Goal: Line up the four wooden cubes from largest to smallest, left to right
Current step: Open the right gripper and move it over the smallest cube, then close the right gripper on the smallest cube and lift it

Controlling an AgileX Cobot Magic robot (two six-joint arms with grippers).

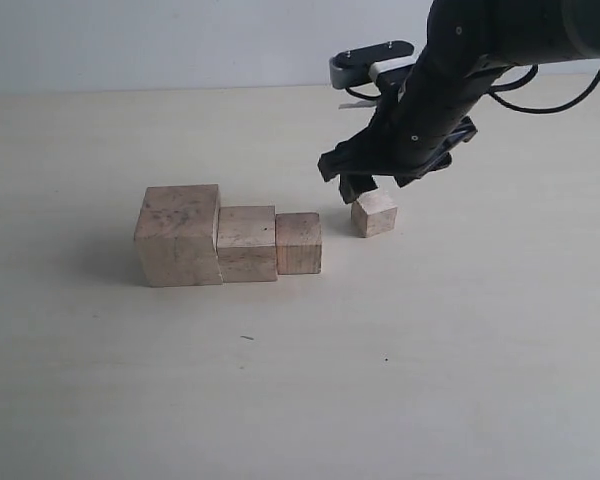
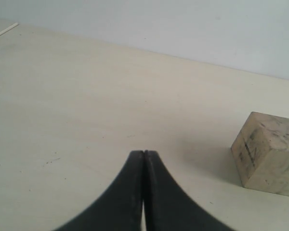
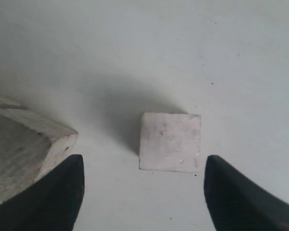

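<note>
On the pale surface we see three cubes touching in a row, large to small. The smallest cube sits apart past the row's right end, turned askew. Our right hand hangs directly over it, fingers spread wide and gripping nothing. The left hand is pinched closed.

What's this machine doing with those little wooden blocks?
A two-armed robot is sorting four wooden cubes by size. Three already sit in a touching row, the largest cube on the left. The right gripper hovers open over the smallest cube, which rests a little apart from the row's right end, slightly askew. The left gripper is shut.
</note>
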